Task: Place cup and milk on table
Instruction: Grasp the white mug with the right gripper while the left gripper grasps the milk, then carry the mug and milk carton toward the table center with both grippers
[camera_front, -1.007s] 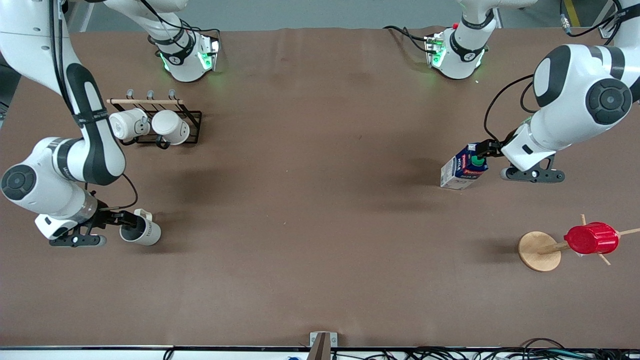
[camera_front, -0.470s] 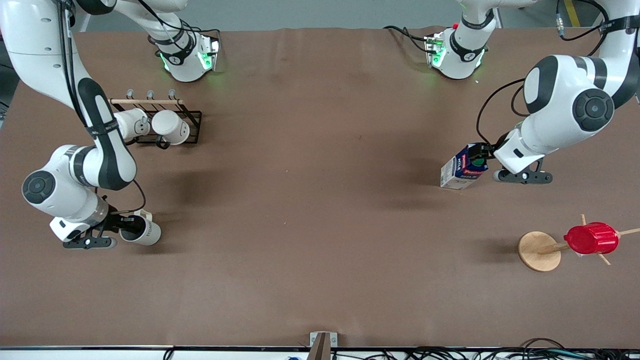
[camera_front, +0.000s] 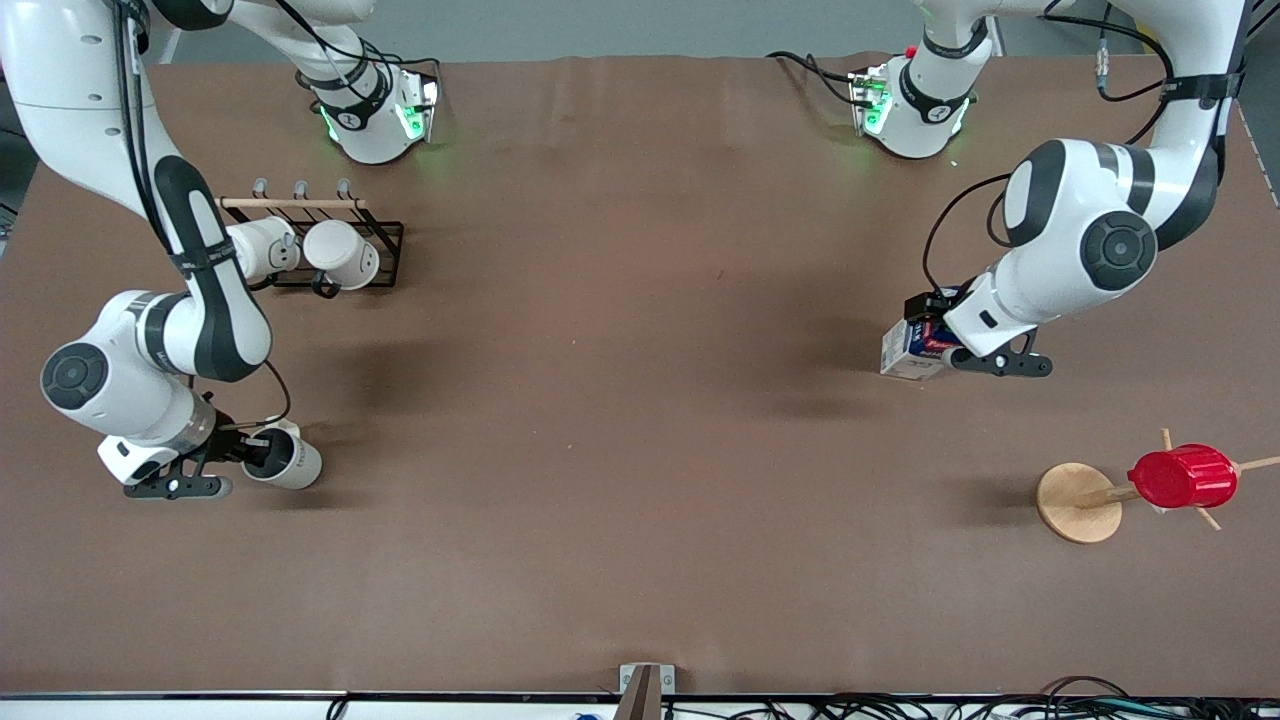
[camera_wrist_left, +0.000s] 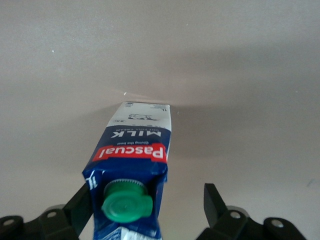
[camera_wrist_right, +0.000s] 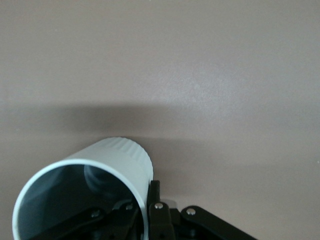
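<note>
The right gripper (camera_front: 243, 452) jaws pinch the rim of the small off-white mug (camera_front: 283, 459), one inside, low over the brown table (camera_front: 620, 420). The left gripper (camera_wrist_left: 150, 202) jaws stand open around the blue-white milk carton (camera_wrist_left: 134, 165), which rests there, not yet grasped.

Colours/patterns, current frame

Table (camera_front: 640, 450) matte brown. Milk (camera_wrist_left: 134, 165): dark blue top, white base, green cap, red band with white lettering. Cup (camera_front: 285, 460) off-white, grey inside, small dark lettering. Two plain white mugs (camera_front: 300, 252) on a black wire rack (camera_front: 385, 255) with a tan wooden bar. Red ribbed cup (camera_front: 1182, 476) on a light wooden stand (camera_front: 1075, 502). Arms white with black joints, bases lit green.
</note>
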